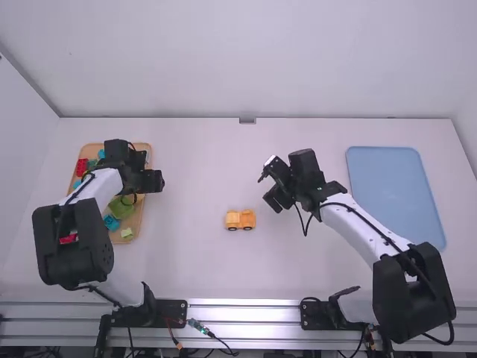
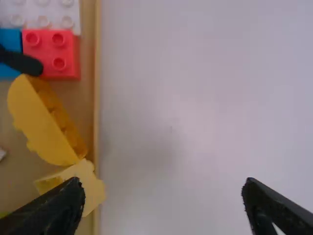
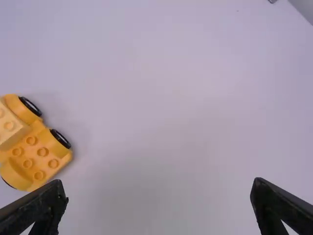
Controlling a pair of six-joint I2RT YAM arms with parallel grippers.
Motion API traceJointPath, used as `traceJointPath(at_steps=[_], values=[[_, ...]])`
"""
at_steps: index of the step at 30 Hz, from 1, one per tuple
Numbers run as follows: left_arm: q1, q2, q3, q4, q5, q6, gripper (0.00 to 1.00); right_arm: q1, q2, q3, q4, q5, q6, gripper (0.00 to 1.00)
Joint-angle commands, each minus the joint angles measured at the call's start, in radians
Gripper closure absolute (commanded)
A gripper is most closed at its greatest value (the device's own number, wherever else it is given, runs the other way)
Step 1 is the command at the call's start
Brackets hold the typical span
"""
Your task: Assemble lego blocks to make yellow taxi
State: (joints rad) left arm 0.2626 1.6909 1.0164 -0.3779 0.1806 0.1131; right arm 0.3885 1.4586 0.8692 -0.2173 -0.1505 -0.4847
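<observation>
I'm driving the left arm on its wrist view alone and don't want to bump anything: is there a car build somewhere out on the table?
Observer: Yes, a yellow car on wheels sits between the two grippers, closer to the right one.
Operator: And the right gripper, is it carrying a block?
Observer: No, the right gripper is empty, its jaws standing wide apart over bare table.

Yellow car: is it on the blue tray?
No, the car sits on the white table, left of the tray.
</observation>
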Motion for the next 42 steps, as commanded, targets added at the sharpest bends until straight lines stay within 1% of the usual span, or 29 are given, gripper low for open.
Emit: traceJointPath(at_steps=[1, 2, 3, 4, 6, 7, 8, 11, 12, 13, 14, 15, 16, 20, 21, 22, 24, 25, 27, 29, 30, 31, 33, 34, 36, 39, 40, 41, 42], values=[[-0.004, 0.013, 0.009, 0.014, -0.042, 0.019, 0.23, -0.003, -0.009, 0.011, -0.001, 0.002, 0.006, 0.01], [-0.003, 0.014, 0.007, 0.023, -0.043, 0.019, 0.26, -0.003, -0.009, 0.011, 0.000, 0.003, 0.006, 0.01], [0.006, 0.018, 0.001, 0.037, -0.043, 0.017, 0.34, -0.003, -0.009, 0.011, 0.000, 0.003, 0.006, 0.01], [0.009, 0.018, -0.003, 0.039, -0.044, 0.014, 0.33, -0.003, -0.009, 0.011, -0.001, 0.002, 0.006, 0.01], [0.017, 0.018, -0.008, 0.035, -0.066, 0.011, 0.27, -0.003, -0.009, 0.011, -0.001, 0.003, 0.006, 0.01], [0.019, 0.018, -0.008, 0.032, -0.081, 0.007, 0.27, -0.003, -0.009, 0.011, 0.000, 0.003, 0.006, 0.01], [0.019, 0.018, -0.009, 0.025, -0.123, 0.008, 0.32, -0.003, -0.009, 0.011, 0.000, 0.003, 0.006, 0.00], [0.020, 0.018, -0.010, 0.022, -0.164, 0.010, 0.33, -0.003, -0.009, 0.011, 0.006, 0.018, 0.007, 0.01], [0.020, 0.018, -0.010, 0.015, -0.174, 0.024, 0.41, -0.003, -0.009, 0.011, 0.013, 0.025, 0.005, 0.01], [0.020, 0.018, -0.010, 0.009, -0.172, 0.043, 0.46, -0.003, -0.009, 0.011, 0.022, 0.024, -0.005, 0.00], [0.020, 0.018, -0.010, 0.008, -0.172, 0.046, 0.46, -0.003, -0.009, 0.011, 0.023, 0.024, -0.006, 0.01], [0.019, 0.018, -0.010, -0.003, -0.171, 0.069, 0.45, -0.003, -0.009, 0.011, 0.030, 0.025, -0.010, 0.01], [0.019, 0.018, -0.010, -0.011, -0.172, 0.083, 0.39, -0.003, -0.009, 0.016, 0.029, 0.024, -0.009, 0.01], [0.019, 0.018, -0.010, -0.027, -0.171, 0.172, 0.38, -0.003, -0.009, 0.034, 0.014, 0.024, -0.010, 0.01], [0.019, 0.018, -0.010, -0.037, -0.171, 0.229, 0.37, -0.002, -0.009, 0.041, 0.010, 0.024, -0.010, 0.01], [0.019, 0.018, -0.010, -0.046, -0.170, 0.274, 0.32, -0.002, -0.009, 0.050, 0.004, 0.024, -0.009, 0.01], [0.018, 0.018, -0.010, -0.057, -0.171, 0.309, 0.31, -0.003, -0.009, 0.056, 0.003, 0.025, -0.010, 0.01], [0.018, 0.018, -0.010, -0.062, -0.171, 0.363, 0.32, -0.002, -0.009, 0.068, 0.004, 0.023, -0.019, 0.01], [0.020, 0.018, -0.010, -0.054, -0.167, 0.428, 0.28, -0.002, -0.009, 0.085, 0.007, 0.018, -0.042, 0.01], [0.018, 0.018, -0.010, -0.051, -0.161, 0.488, 0.30, -0.002, -0.009, 0.106, 0.005, 0.024, -0.046, 0.01], [0.020, 0.018, -0.010, -0.052, -0.159, 0.520, 0.35, -0.003, -0.009, 0.117, -0.002, 0.025, -0.047, 0.01], [0.020, 0.018, -0.010, -0.051, -0.164, 0.539, 0.45, -0.003, -0.009, 0.131, -0.010, 0.024, -0.047, 0.01], [0.019, 0.018, -0.010, -0.052, -0.164, 0.556, 0.50, -0.003, -0.009, 0.150, -0.027, 0.025, -0.048, 0.01], [0.019, 0.018, -0.010, -0.051, -0.164, 0.570, 0.50, -0.003, -0.009, 0.154, -0.031, 0.025, -0.053, 0.01], [0.019, 0.018, -0.010, -0.052, -0.172, 0.612, 0.51, -0.003, -0.009, 0.167, -0.044, 0.025, -0.077, 0.01], [0.020, 0.018, -0.010, -0.054, -0.174, 0.620, 0.49, -0.003, -0.009, 0.176, -0.061, 0.026, -0.092, 0.01], [0.020, 0.018, -0.011, -0.060, -0.171, 0.618, 0.44, -0.004, -0.009, 0.177, -0.061, 0.031, -0.092, 0.01], [0.020, 0.018, -0.013, -0.059, -0.175, 0.618, 0.44, -0.004, -0.009, 0.178, -0.061, 0.039, -0.090, 0.01], [0.020, 0.018, -0.017, -0.054, -0.183, 0.618, 0.39, -0.005, -0.009, 0.178, -0.061, 0.048, -0.087, 0.01]])
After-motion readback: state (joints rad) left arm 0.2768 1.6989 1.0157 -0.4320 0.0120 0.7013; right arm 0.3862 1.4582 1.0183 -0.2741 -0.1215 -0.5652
